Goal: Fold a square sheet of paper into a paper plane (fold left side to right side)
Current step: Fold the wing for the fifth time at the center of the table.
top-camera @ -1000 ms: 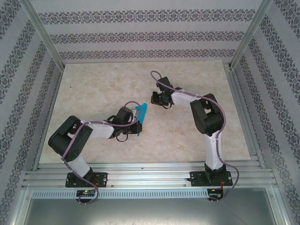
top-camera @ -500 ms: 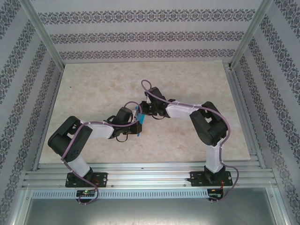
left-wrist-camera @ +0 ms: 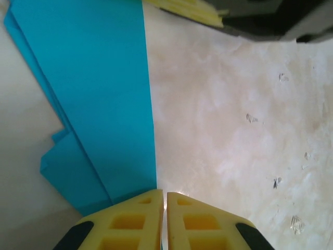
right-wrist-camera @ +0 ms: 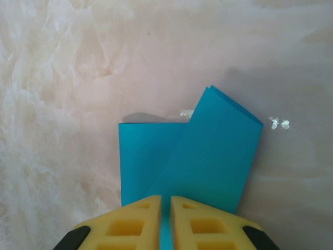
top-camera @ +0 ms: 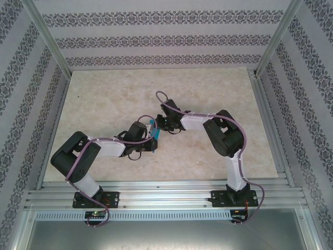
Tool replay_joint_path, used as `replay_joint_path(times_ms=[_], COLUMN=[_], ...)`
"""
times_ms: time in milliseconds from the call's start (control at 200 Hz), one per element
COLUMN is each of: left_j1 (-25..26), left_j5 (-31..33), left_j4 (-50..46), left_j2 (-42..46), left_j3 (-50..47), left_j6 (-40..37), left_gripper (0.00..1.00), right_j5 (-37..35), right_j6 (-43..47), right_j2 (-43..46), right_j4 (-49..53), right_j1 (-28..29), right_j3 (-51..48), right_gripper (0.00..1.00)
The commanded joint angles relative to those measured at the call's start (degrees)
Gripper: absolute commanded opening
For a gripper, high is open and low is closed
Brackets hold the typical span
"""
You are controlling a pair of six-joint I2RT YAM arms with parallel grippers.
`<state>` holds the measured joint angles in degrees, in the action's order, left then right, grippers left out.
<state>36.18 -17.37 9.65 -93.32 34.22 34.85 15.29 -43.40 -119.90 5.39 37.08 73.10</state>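
Observation:
The cyan-blue sheet of paper is folded into narrow layers and stands on edge between my two grippers near the table's middle. My left gripper comes from the left. Its yellow fingers are shut on the paper's near edge, and the folded paper stretches away up and to the left of my left gripper. My right gripper meets it from the right. In the right wrist view my right gripper is shut on the paper, with blue showing in the slit between its fingers.
The pale marbled table top stretches on all sides of the arms. Patterned walls and aluminium posts ring it, and a metal rail runs along the near edge. The right gripper's yellow finger shows at the top of the left wrist view.
My right arm swung left from the middle right to the paper's far end and took hold of it. My left arm drew slightly back with the paper.

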Motion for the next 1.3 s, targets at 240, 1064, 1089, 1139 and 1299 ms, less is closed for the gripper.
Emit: replay_joint_path(times_ms=[240,1064,1089,1139,1299], left_j1=[5.29,-1.65,-2.89,-5.66,-10.99], left_j5=[-3.37,9.80,9.88,9.64,10.19], left_j4=[-10.24,-35.22,-34.89,-33.65,-30.36], left_j2=[2.35,26.47,25.93,25.13,22.62], left_j3=[-9.34,3.70,4.15,4.61,5.03], left_j6=[3.92,2.54,2.72,3.16,3.38], left_gripper=[0.12,0.24,0.25,0.26,0.27], right_j5=[-3.81,-17.71,-19.66,-23.44,-28.47], right_j6=[1.91,10.38,10.66,10.64,7.28], right_j2=[-3.48,13.32,13.45,13.25,10.37], right_j4=[3.21,19.12,21.03,24.39,27.88], right_j1=[-1.96,0.33,1.02,2.88,8.01], right_j3=[-0.23,3.88,4.44,5.42,6.96], right_gripper=[0.14,0.41,0.44,0.48,0.60])
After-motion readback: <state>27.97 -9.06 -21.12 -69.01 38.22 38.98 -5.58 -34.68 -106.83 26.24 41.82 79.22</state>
